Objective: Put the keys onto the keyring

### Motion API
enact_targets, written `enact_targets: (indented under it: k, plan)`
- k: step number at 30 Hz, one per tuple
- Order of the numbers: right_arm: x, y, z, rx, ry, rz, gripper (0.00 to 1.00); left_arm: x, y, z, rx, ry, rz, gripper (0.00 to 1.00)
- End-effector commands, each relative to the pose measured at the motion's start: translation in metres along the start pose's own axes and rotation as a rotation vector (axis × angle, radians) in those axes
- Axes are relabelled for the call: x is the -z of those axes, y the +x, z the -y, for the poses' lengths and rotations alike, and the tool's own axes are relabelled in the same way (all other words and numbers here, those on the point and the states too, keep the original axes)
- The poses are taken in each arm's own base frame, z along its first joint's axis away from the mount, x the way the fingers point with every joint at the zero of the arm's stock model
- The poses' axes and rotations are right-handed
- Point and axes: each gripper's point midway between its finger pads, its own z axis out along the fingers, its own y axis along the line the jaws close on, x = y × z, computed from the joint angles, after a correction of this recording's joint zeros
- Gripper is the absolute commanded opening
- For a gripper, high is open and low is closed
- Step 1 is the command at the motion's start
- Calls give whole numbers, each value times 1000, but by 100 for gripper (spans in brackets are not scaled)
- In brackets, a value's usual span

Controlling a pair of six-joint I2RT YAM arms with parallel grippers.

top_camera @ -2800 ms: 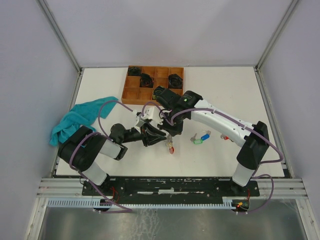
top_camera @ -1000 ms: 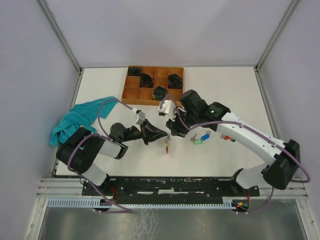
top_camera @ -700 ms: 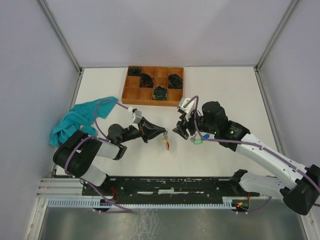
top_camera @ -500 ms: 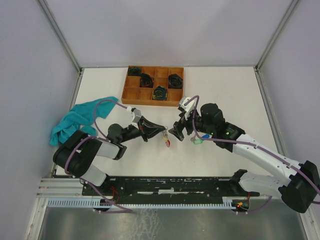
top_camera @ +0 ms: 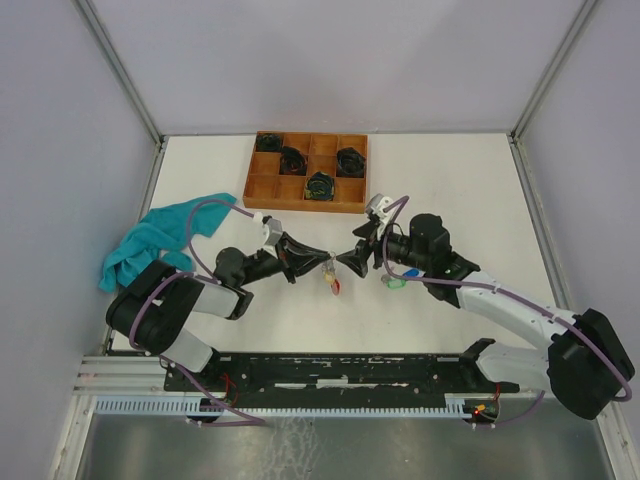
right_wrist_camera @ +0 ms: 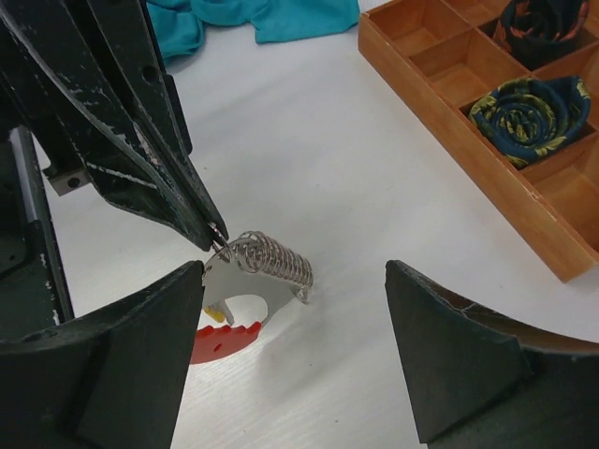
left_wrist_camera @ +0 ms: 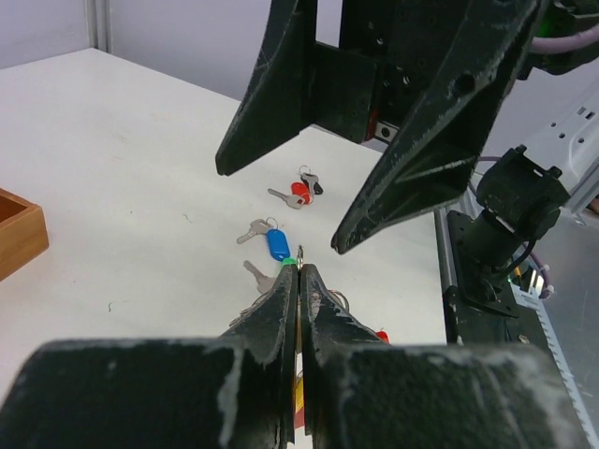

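My left gripper [top_camera: 326, 262] is shut on the keyring [top_camera: 331, 284], a wire ring with a metal coil [right_wrist_camera: 272, 256] and a red and yellow piece [right_wrist_camera: 217, 342] hanging under it. In the left wrist view the ring's thin edge [left_wrist_camera: 299, 254] sticks out between the closed pads. My right gripper [top_camera: 350, 260] faces the left one tip to tip and stands wide open, with the coil between its fingers [right_wrist_camera: 112, 365] but untouched. The keys lie on the table under the right arm: a blue-tagged one [left_wrist_camera: 277, 244], a green-tagged one [top_camera: 393, 283] and a red-tagged one [left_wrist_camera: 299, 190].
A wooden tray [top_camera: 300, 206] with black coiled bundles [top_camera: 320, 185] stands at the back of the table. A teal cloth [top_camera: 150, 240] lies crumpled at the left edge. The right arm's forearm [top_camera: 500, 305] stretches low across the right half.
The right arm has swung out to the right and turned toward the left gripper, and its jaws have spread wide. The left gripper has closed on the keyring and shifted slightly.
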Motion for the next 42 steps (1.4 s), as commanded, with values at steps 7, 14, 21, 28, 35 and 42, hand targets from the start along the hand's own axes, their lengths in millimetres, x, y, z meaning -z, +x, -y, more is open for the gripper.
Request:
enact_targets:
  k: [7, 14, 21, 28, 35, 42]
  plan:
    - [2, -18, -28, 66, -330, 101, 61, -7, -46, 18, -264, 135, 132, 3]
    - [2, -16, -36, 94, -419, 73, 48, -7, -43, 22, -273, 169, 116, 3]
    - [-1, -17, -40, 98, -473, 52, 39, -8, -44, 23, -271, 183, 112, 3]
    - [-3, -21, -42, 93, -502, 51, 29, -8, -43, 23, -266, 188, 108, 3]
    - [-2, -19, -42, 96, -506, 16, 1, -7, -43, 25, -265, 192, 107, 3]
    - [3, -19, -42, 137, -508, -30, 1, -6, -29, 29, -250, 246, 60, 19]
